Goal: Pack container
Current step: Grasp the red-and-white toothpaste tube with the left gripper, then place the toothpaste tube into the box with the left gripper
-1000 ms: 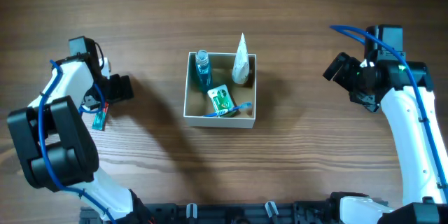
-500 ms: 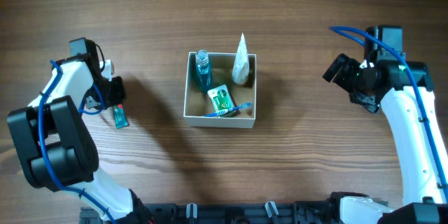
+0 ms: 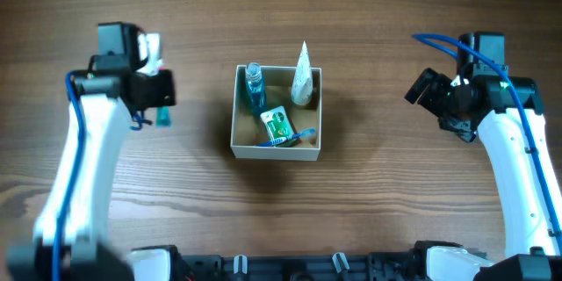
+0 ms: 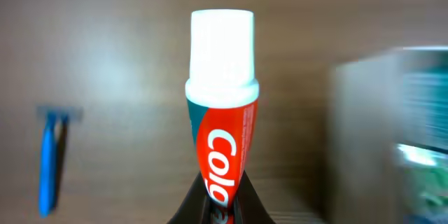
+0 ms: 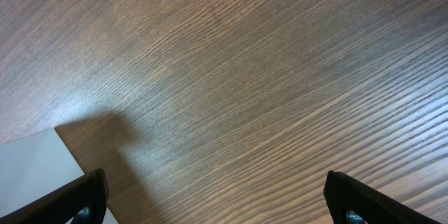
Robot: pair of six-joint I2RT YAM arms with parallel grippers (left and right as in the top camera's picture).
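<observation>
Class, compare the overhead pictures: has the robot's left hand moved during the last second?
Yes. The left hand has shifted up the picture and slightly nearer the small white cardboard box.

One container [image 3: 272, 152], one toothpaste tube [image 4: 222, 112], one razor [image 4: 49, 161] (blue), one toothbrush [image 3: 285, 138].

The surface [image 5: 280, 77] shows brown wood grain. The container [image 3: 274, 153] has white outer walls and a tan interior. Inside the container: teal-blue bottle [image 3: 255, 89], green packet [image 3: 277, 124], blue toothbrush [image 3: 297, 136]. The toothpaste tube [image 4: 222, 147] is red and teal, with white lettering and a white cap. The razor [image 4: 49, 168] is blue.
</observation>
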